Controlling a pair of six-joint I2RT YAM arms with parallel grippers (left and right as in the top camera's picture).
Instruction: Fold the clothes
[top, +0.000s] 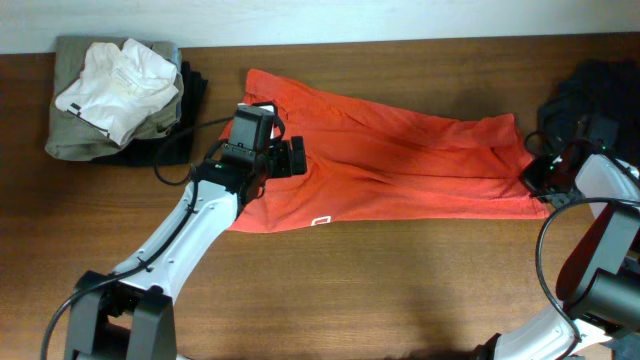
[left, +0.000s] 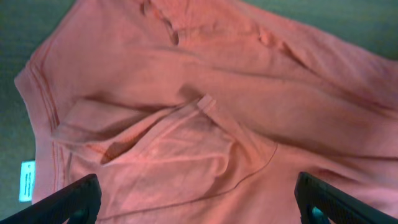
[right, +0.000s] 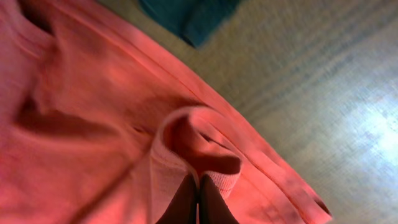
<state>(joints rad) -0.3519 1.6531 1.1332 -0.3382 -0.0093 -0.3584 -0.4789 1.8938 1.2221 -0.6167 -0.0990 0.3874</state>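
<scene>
A red-orange T-shirt (top: 400, 160) lies spread across the middle of the table, with a small white tag (top: 321, 221) at its front edge. My left gripper (top: 290, 158) is open above the shirt's left part; the left wrist view shows the fabric (left: 205, 124) between wide-apart fingers and the tag outside them. My right gripper (top: 530, 180) is shut on a ribbed edge of the shirt (right: 199, 155) at its right end. A dark navy garment (top: 600, 85) lies at the far right and shows in the right wrist view (right: 189, 15).
A pile of folded clothes, white (top: 120, 80) over olive and black, sits at the back left. A black cable (top: 185, 175) loops beside the left arm. The wooden table (top: 400, 290) runs along the front.
</scene>
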